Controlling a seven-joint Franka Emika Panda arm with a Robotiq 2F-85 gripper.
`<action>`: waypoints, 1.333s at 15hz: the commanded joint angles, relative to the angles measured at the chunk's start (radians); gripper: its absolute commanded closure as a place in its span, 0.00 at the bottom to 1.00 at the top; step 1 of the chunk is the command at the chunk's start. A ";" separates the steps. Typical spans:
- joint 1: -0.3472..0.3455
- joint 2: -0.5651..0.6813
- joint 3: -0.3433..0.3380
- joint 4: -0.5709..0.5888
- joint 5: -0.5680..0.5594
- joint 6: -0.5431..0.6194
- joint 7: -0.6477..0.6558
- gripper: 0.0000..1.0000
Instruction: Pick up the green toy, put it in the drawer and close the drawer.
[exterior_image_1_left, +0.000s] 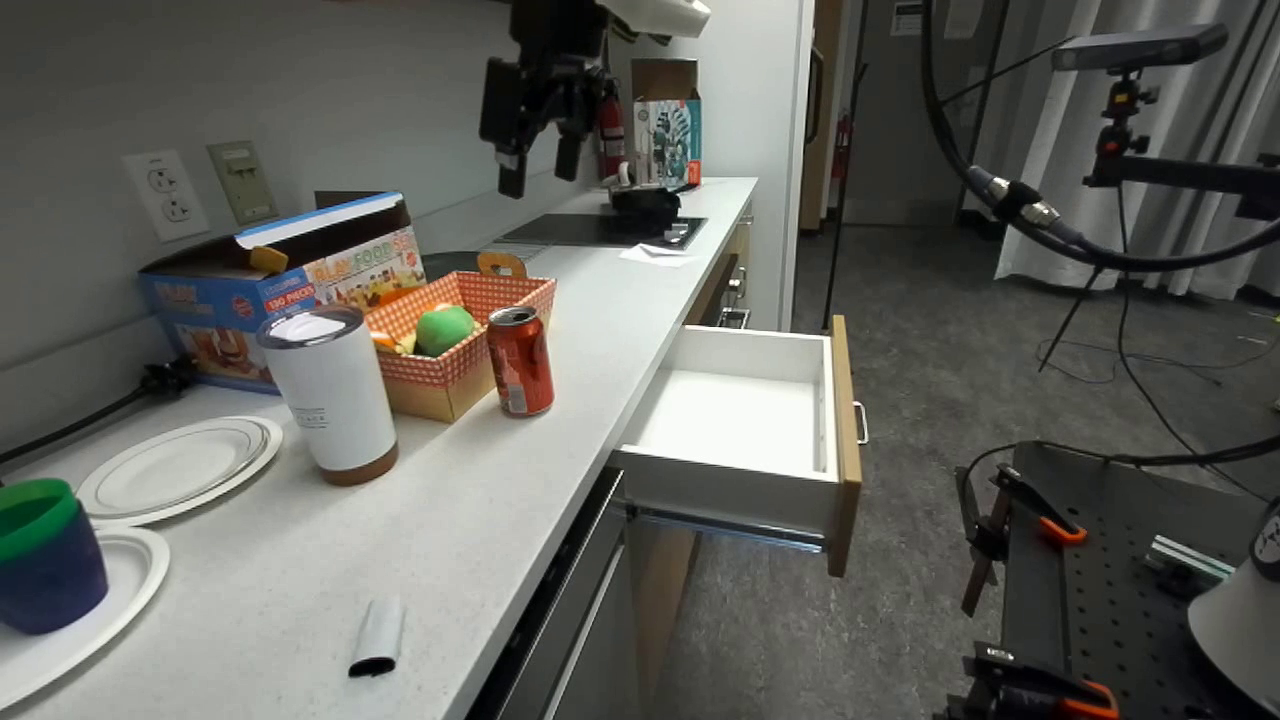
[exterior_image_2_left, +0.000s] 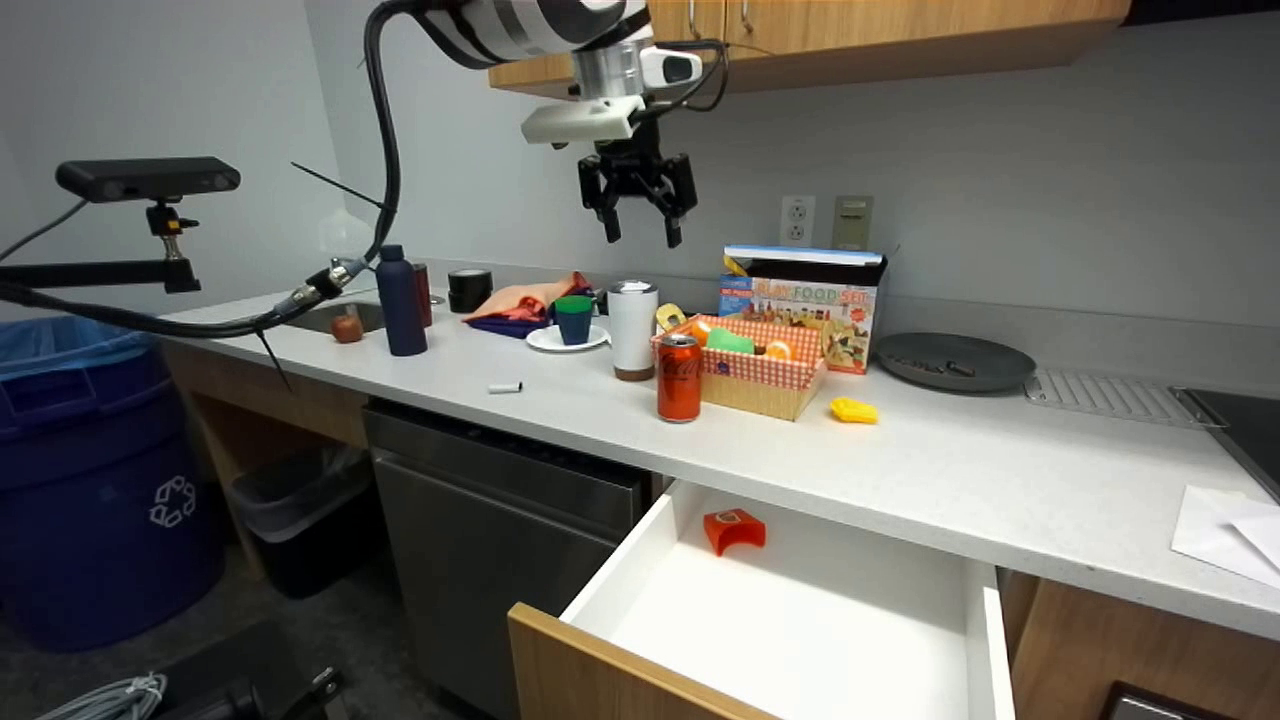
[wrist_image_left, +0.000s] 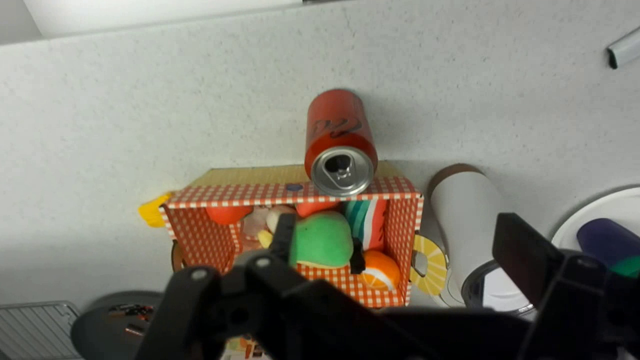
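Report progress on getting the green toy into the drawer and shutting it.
Already done: the drawer stands open. In hand: nothing; the fingers are spread and empty. Left: the green toy sits in the checked basket, so it must be picked up, put away and the drawer closed.

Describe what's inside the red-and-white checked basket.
A roundish bright-green toy, a rounded orange-and-white piece and other toys show. In the wrist view, black jaws cover part of the basket; anything beneath the green toy is hidden.
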 joint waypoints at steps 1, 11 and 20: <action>0.016 0.158 -0.008 0.172 -0.023 0.034 -0.039 0.00; 0.012 0.163 -0.012 0.136 0.006 0.071 -0.033 0.00; 0.009 0.386 -0.037 0.191 -0.002 0.287 -0.039 0.00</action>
